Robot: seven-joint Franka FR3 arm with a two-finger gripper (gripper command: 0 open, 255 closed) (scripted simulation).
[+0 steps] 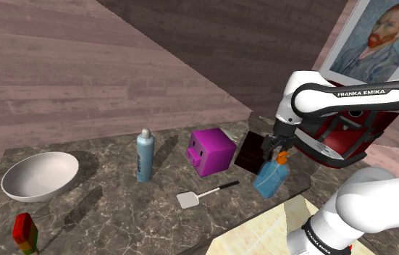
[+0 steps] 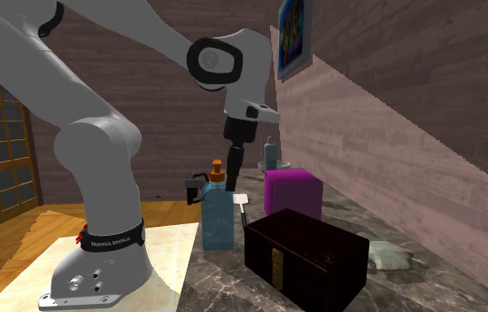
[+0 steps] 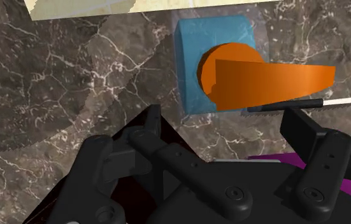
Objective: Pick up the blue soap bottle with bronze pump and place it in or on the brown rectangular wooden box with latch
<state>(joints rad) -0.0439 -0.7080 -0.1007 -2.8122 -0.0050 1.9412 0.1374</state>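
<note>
The blue soap bottle [image 1: 269, 179] with an orange-bronze pump [image 1: 282, 156] stands upright near the marble counter's edge, close to the stand. The dark brown box with a latch [image 1: 250, 151] lies right beside it, lid shut. In the second exterior view the box [image 2: 308, 253] is in front and the bottle [image 2: 218, 218] just behind it. My gripper [image 1: 276, 147] hangs beside the pump, pointing down. In the wrist view the gripper [image 3: 225, 124] is open, and the pump [image 3: 257, 77] and bottle top [image 3: 215, 38] lie just beyond the fingertips, untouched.
A purple cube with a face [image 1: 212, 151] sits next to the box. A white spatula [image 1: 201, 194], a tall pale-blue bottle [image 1: 145, 154], a white bowl [image 1: 40, 176] and a red-green item [image 1: 25, 233] spread along the counter. A red appliance [image 1: 350, 134] stands behind the arm.
</note>
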